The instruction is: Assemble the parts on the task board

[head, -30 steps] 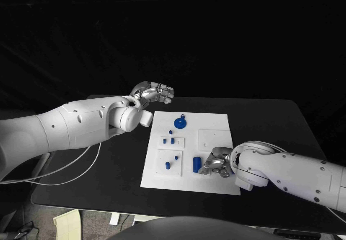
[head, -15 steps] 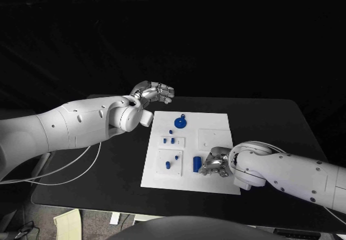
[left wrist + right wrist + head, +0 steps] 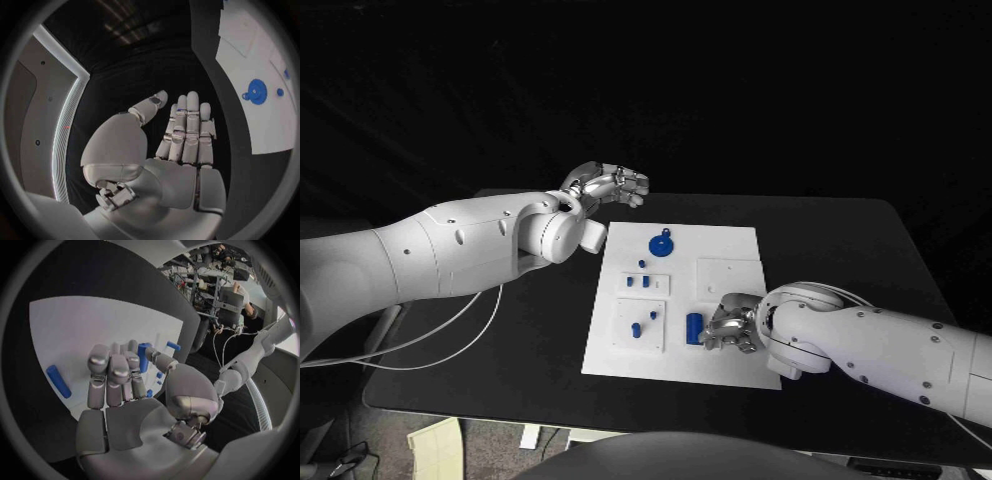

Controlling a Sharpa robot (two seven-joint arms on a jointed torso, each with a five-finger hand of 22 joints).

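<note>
The head camera sits high and looks steeply down over the black worktop (image 3: 848, 250), far enough off to take in the whole white task board (image 3: 726, 300). The left wrist camera rides close behind the left hand (image 3: 181, 145), looking along it past the board's far end. The right wrist camera sits close behind the right hand (image 3: 119, 377), low over the board. All three views share the board and its blue parts (image 3: 694, 327).

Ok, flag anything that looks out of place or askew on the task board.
Nothing stands out. The task board lies flat on the table, and the blue parts, such as the round part and the blue cylinder, sit on it with nothing spilled or broken.
</note>
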